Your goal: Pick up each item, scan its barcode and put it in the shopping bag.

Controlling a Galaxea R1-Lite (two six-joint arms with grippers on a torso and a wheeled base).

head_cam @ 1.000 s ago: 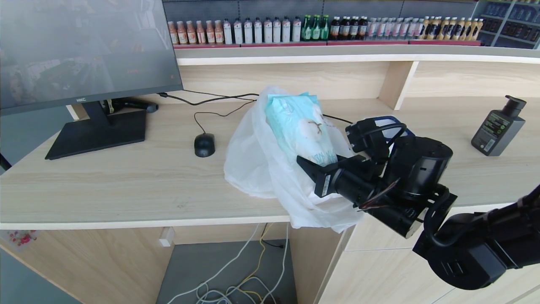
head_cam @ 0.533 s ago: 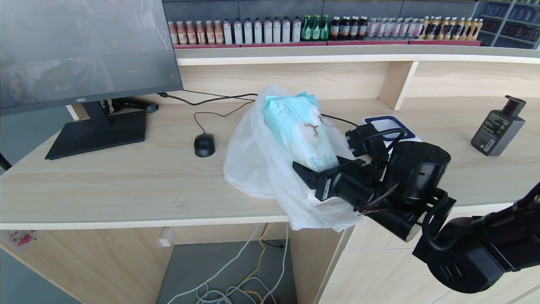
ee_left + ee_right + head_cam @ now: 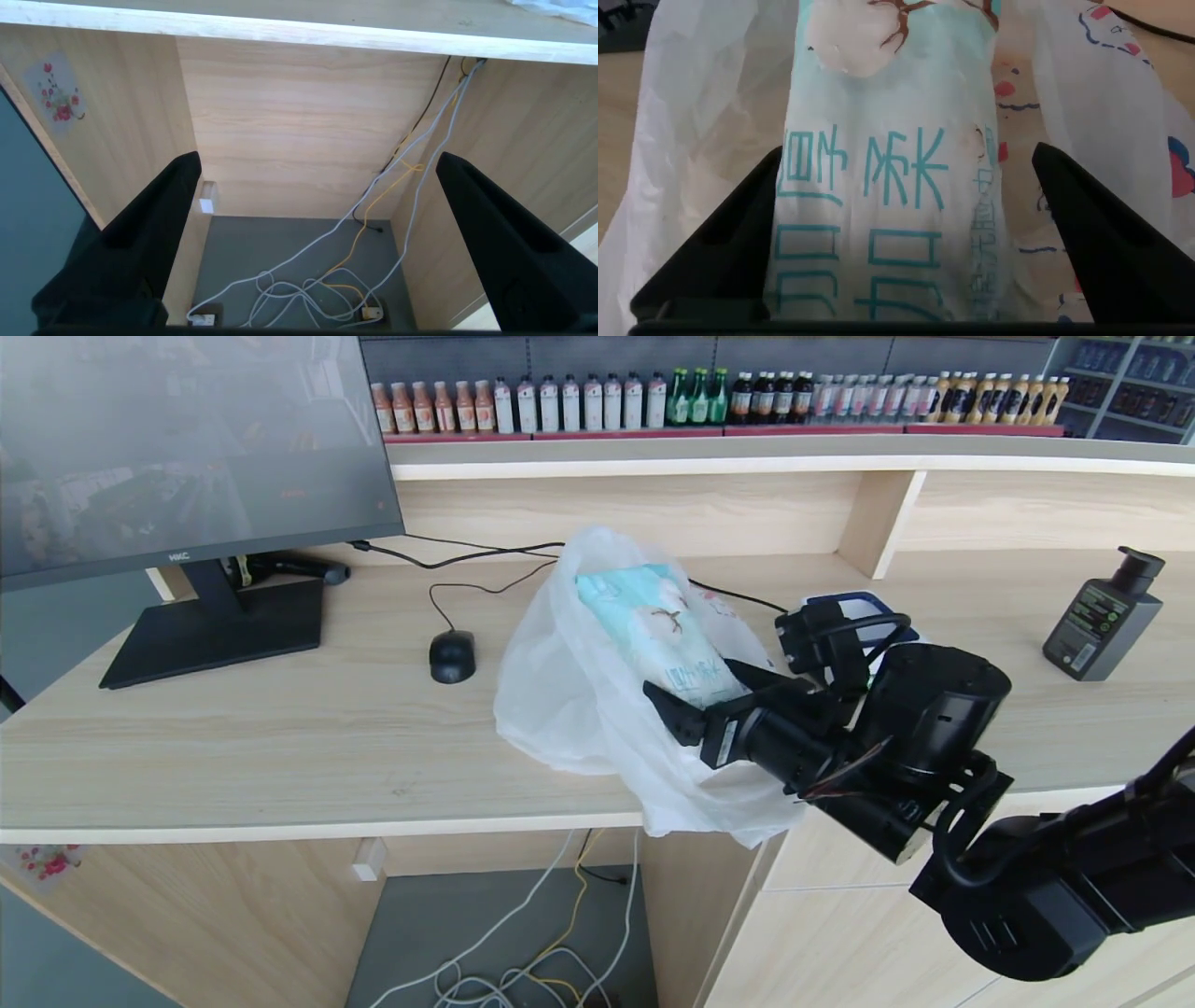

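Straddling the teal-lettered tissue pack [image 3: 644, 621] inside the shopping bag [image 3: 551, 709], the right end effector [image 3: 695, 683] gapes wide.

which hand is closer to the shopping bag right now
Right. The right hand is at the shopping bag, straddling the tissue pack; the left hand hangs below the counter, apart from it.

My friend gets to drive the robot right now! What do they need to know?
Left tool: open, holding nothing, low in front of the counter.
Right tool: open, one finger on each side of the blue tissue pack.
Things: the tissue pack leans inside the white shopping bag on the counter.
Done: the pack is in the bag.
Left: the dark pump bottle, standing on the counter at the robot's right, needs picking up, scanning and bagging.
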